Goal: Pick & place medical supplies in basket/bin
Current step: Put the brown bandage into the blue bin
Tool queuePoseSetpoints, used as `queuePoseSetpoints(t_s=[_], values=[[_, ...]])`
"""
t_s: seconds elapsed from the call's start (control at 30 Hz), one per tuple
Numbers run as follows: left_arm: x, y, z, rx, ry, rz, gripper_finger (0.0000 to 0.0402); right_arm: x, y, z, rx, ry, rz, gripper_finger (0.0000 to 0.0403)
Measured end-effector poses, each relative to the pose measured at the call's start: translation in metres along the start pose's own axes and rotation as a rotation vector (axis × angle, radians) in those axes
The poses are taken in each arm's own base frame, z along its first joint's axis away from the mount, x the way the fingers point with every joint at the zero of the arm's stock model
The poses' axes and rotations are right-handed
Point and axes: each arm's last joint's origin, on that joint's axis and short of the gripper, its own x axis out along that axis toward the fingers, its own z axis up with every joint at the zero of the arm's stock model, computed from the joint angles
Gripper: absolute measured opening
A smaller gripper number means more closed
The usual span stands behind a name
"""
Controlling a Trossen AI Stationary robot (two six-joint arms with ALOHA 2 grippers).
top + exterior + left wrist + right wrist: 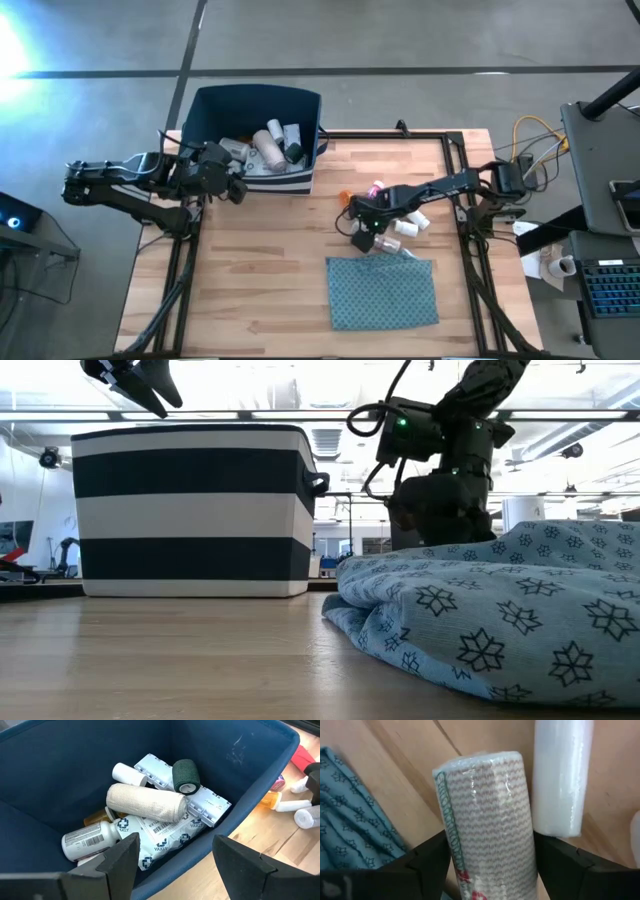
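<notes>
The navy bin (255, 112) stands at the table's far left and holds several supplies, among them a beige bandage roll (147, 802), a small dark roll (186, 776) and a white bottle (87, 840). My left gripper (236, 188) hangs open and empty at the bin's near left corner. My right gripper (364, 238) is down among loose supplies just beyond the teal cloth (383, 291), shut on a wrapped bandage roll (487, 815). A white cylinder (561, 775) lies beside that roll. My right gripper has the wrapped bandage roll between its two fingers (427, 862), one on each round side (447, 845) near the roll's near end. The fingers come from above, slanting. Whether the roll is clear of the table I cannot tell.
More supplies lie by the right gripper: an orange vial (345, 200), a pink-capped bottle (377, 188) and white bottles (410, 225). The cloth fills the near right of the table and hides the right gripper's fingertips in the low view (500, 620). Bare wood (260, 270) lies near left.
</notes>
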Motion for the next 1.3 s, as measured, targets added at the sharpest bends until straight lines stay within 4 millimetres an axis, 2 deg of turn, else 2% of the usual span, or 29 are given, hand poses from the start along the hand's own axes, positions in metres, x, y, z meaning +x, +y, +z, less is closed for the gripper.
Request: queuePoseSetpoints(t_s=[0.13, 0.27, 0.4, 0.47, 0.57, 0.67, 0.77, 0.9, 0.93, 0.97, 1.07, 1.2, 1.3], values=[[0.0, 0.0, 0.0, 0.0, 0.0, 0.0, 0.023, 0.0, -0.001, 0.0, 0.005, 0.0, 0.0, 0.0233], [0.0, 0.0, 0.0, -0.005, -0.004, -0.003, 0.023, -0.005, 0.004, 0.006, -0.012, -0.033, 0.025, 0.0191], [0.0, -0.001, 0.001, -0.007, -0.006, -0.005, 0.023, -0.024, 0.016, 0.023, -0.034, -0.166, 0.127, 0.0143], [0.0, -0.001, 0.001, -0.011, -0.01, -0.008, 0.023, -0.04, 0.022, 0.035, -0.041, -0.245, 0.179, 0.0127], [0.0, -0.001, 0.001, -0.012, -0.011, -0.009, 0.023, -0.074, 0.03, 0.055, -0.082, -0.377, 0.244, 0.0122], [0.0, -0.001, 0.002, -0.016, -0.014, -0.012, 0.023, -0.114, 0.033, 0.074, -0.108, -0.515, 0.274, 0.0134], [0.0, -0.001, 0.002, -0.016, -0.014, -0.013, 0.023, -0.162, 0.037, 0.093, -0.107, -0.661, 0.333, 0.0143], [0.0, -0.001, 0.002, -0.017, -0.015, -0.013, 0.023, -0.23, 0.05, 0.121, -0.206, -0.952, 0.425, 0.0141], [0.0, -0.001, 0.002, -0.017, -0.015, -0.013, 0.023, -0.245, 0.052, 0.13, -0.217, -1.021, 0.449, 0.014], [0.0, -0.001, 0.002, -0.017, -0.015, -0.013, 0.023, -0.252, 0.052, 0.142, -0.226, -1.052, 0.459, 0.0139], [0.0, -0.002, 0.002, -0.022, -0.019, -0.017, 0.023, -0.259, 0.049, 0.183, -0.258, -1.075, 0.506, 0.0142], [0.0, -0.002, 0.002, -0.024, -0.021, -0.019, 0.023, -0.238, 0.037, 0.239, -0.229, -1.047, 0.485, 0.017], [0.0, -0.002, 0.002, -0.025, -0.018, -0.024, 0.023, -0.228, 0.029, 0.264, -0.192, -0.996, 0.472, 0.0199]])
